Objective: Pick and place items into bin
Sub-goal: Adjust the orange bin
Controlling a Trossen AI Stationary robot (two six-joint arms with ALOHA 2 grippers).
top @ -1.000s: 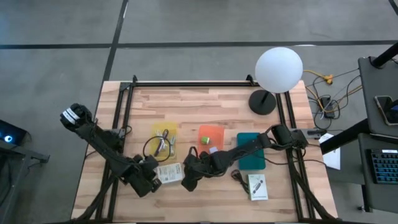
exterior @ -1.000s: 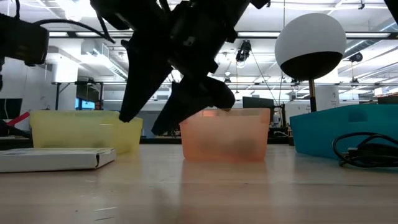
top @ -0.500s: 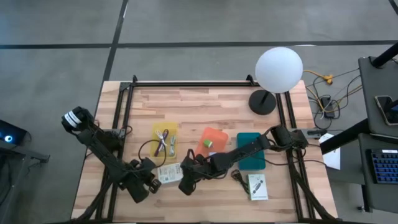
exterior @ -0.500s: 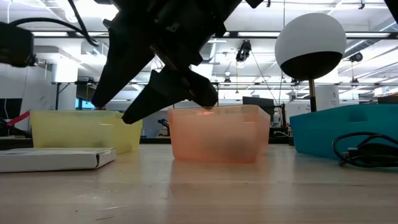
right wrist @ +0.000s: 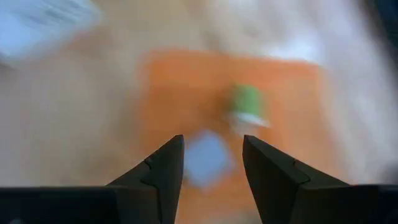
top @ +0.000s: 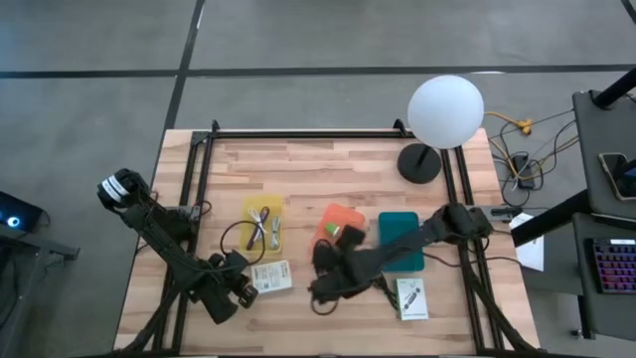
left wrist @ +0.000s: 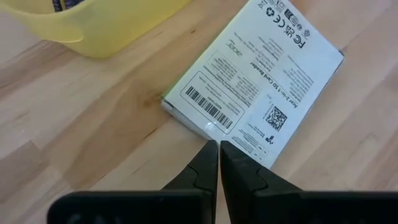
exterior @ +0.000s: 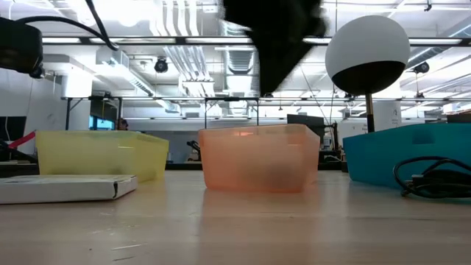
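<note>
High view: wooden slatted desk (top: 328, 169) carrying three small plastic bins in a row — yellow bin (top: 262, 224) with cords, translucent orange bin (top: 336, 226), teal bin (top: 400, 241).

Right gripper (top: 346, 237): hovers over the orange bin. Fingers spread apart and empty in the right wrist view; a green cube (right wrist: 246, 101) and a pale cube (right wrist: 206, 156), though blurred, appear to lie in the bin below.

Left gripper (left wrist: 219, 163): low at the desk's near-left, fingers pressed together, tips at the edge of a flat white printed packet (top: 269, 276).

Loose stock: a second white printed card (top: 409, 296) and a black cord (top: 381, 284), near the teal bin.

Step in hand, by judgement: rise over the orange bin. Next: descend on a loose item, fingers straddling it.
</note>
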